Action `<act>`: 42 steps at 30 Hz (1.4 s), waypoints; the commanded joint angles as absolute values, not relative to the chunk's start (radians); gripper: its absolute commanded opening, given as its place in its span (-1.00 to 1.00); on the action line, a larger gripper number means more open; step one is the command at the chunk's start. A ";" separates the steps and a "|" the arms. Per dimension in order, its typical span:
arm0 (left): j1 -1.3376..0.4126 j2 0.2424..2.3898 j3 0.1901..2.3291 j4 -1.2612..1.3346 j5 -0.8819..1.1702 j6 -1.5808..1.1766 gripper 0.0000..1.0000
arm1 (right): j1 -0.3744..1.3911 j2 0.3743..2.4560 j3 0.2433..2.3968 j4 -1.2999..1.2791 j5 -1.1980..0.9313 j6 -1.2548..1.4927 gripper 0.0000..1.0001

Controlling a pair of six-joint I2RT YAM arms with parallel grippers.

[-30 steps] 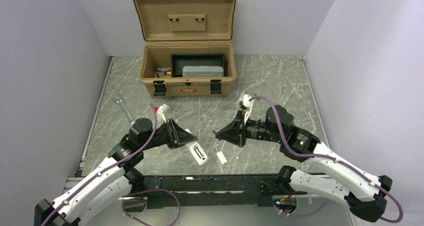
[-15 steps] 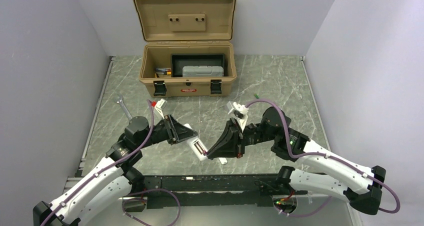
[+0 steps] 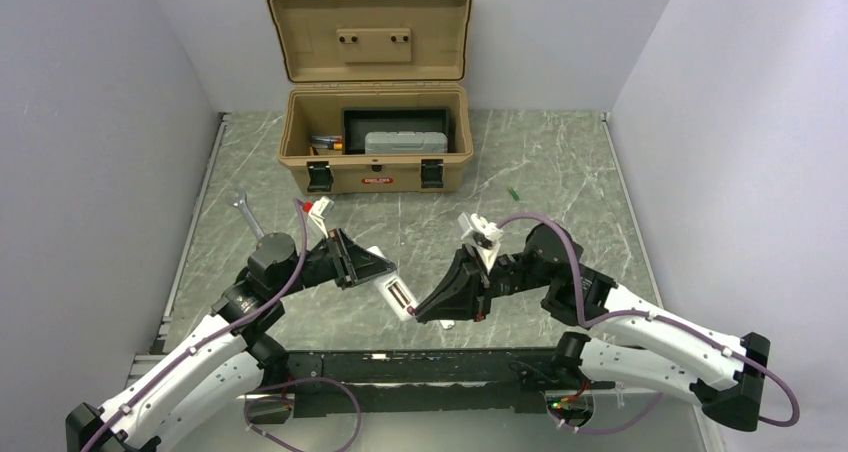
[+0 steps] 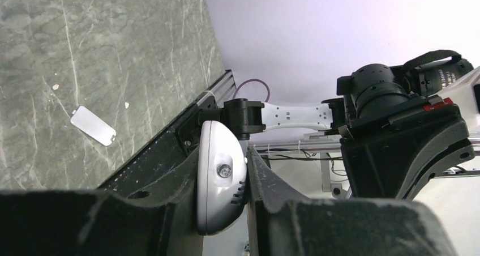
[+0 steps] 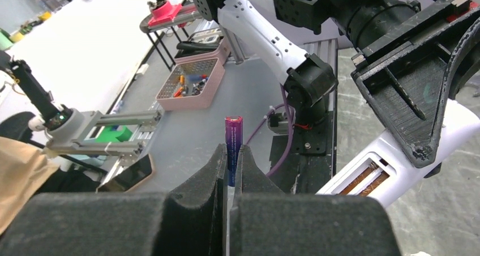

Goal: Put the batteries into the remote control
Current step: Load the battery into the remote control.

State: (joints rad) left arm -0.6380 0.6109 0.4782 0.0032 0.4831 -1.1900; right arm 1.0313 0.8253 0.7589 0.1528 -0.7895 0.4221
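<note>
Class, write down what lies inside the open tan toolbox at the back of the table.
Inside the toolbox sits a black tray holding a grey case, with small colourful items at the left end. Whatever lies beneath the tray and case is covered.

"How are the arms set?"
"Both stretch inward, tips nearly meeting. The left claw (image 3: 383,275) is clamped on the remote control (image 4: 221,182), wrist rolled sideways."
"And the right?"
"The right claw (image 3: 424,312), pinched tight on the purple battery (image 5: 232,137), points at the left one."
</note>
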 commanded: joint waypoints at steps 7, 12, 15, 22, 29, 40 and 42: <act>-0.633 0.610 0.468 0.085 0.497 -1.197 -1.00 | 1.038 0.744 0.675 0.264 -0.842 0.199 -1.00; -0.633 0.622 0.472 0.077 0.496 -1.187 -1.00 | 1.037 0.734 0.713 0.133 -0.859 0.018 -1.00; -0.633 0.626 0.465 0.089 0.498 -1.192 -1.00 | 1.036 0.721 0.739 0.040 -0.846 -0.126 -1.00; -0.632 0.620 0.463 0.084 0.492 -1.190 -1.00 | 1.037 0.706 0.807 -0.162 -0.782 -0.341 -1.00; -0.633 0.604 0.431 0.162 0.489 -1.146 -1.00 | 1.037 0.704 0.844 -0.235 -0.696 -0.363 -1.00; -0.634 0.543 0.231 0.716 0.585 -1.092 -1.00 | 1.036 0.621 0.761 -0.122 -0.534 -0.154 -1.00; -0.633 0.537 0.223 0.748 0.599 -1.068 -1.00 | 1.037 0.608 0.755 -0.121 -0.502 -0.136 -1.00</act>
